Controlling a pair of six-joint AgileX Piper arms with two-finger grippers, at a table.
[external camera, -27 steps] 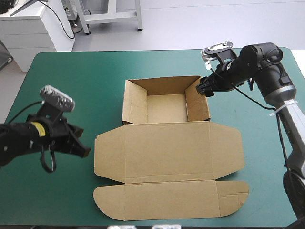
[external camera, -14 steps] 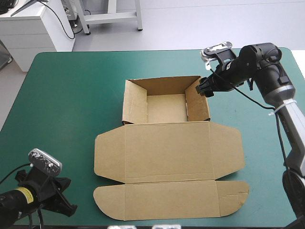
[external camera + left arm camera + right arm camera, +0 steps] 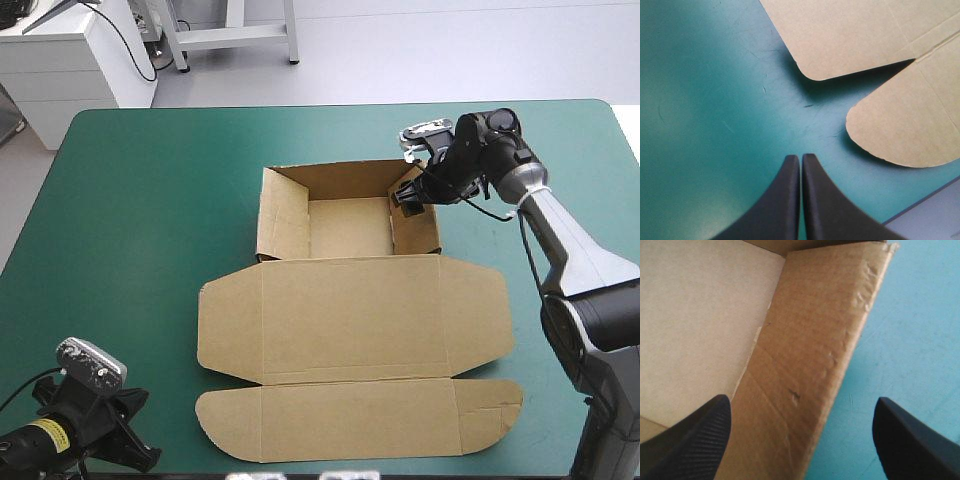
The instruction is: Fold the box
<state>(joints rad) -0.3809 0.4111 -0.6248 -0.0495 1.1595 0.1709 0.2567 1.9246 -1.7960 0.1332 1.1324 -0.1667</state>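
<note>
Two grippers, v. different jobs. R gripper (image 3: 408,196) is hovering over the box (image 3: 350,310) at the far end of its right wall (image 3: 416,226). Its fingers (image 3: 695,435) are standing wide apart and straddling that wall, one inside the tray, the other outside over the teal-green cover (image 3: 150,200). It's gripping nothing; can't tell if it's touching the board. L gripper (image 3: 138,458) is sitting at approx 7 o'clock on the table, nr the front edge. Its fingers are pressed together w/ nothing between them, pointing toward the rounded end of the front flap (image 3: 905,125) just ahead.

The box is lying mid-table, w/ the tray at 12 o'clock from centre and the lid panel (image 3: 350,315) & front flap stretching flat toward 6 o'clock.

Progress, judging roughly: abt half. Back, left & right walls are standing, so the tray is formed. The right wall is showing creases on its face and prob. needs pressing or tucking. The lid panel, its side ears & the front flap are all lying unfolded.

No other objects are showing nr the box. Nothing is blocking the R gripper's reach, and the L arm is sitting well clear at 7 o'clock.
</note>
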